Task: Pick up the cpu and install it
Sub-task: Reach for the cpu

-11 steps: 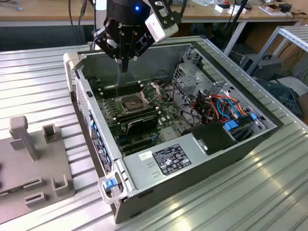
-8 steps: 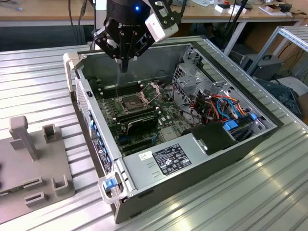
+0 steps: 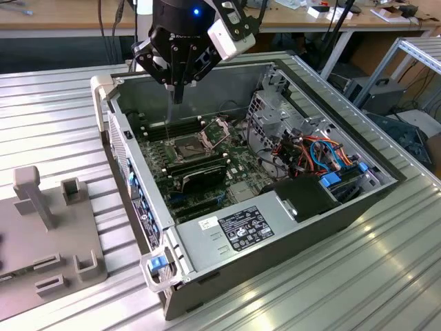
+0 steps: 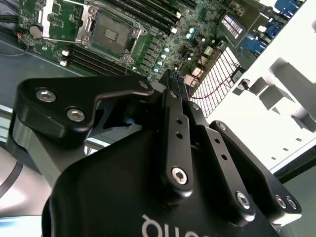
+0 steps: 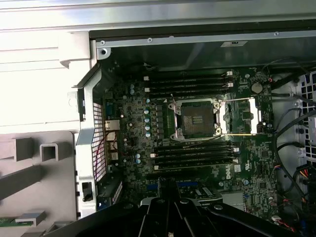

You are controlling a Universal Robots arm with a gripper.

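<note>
While I hovered over the open computer case (image 3: 234,86), my gripper (image 3: 178,95) hung with its jaws drawn together, tips pointed down toward the motherboard (image 5: 133,148). Beneath sat the dark square socket (image 5: 196,118), its hinged metal frame (image 5: 239,116) swung open beside it and memory slots (image 5: 190,85) running along two sides. Where the cpu lay I could not tell. A grey fixture (image 3: 48,227) rested on the ribbed metal table (image 3: 386,276), beside the case toward the exterior view's left.
</note>
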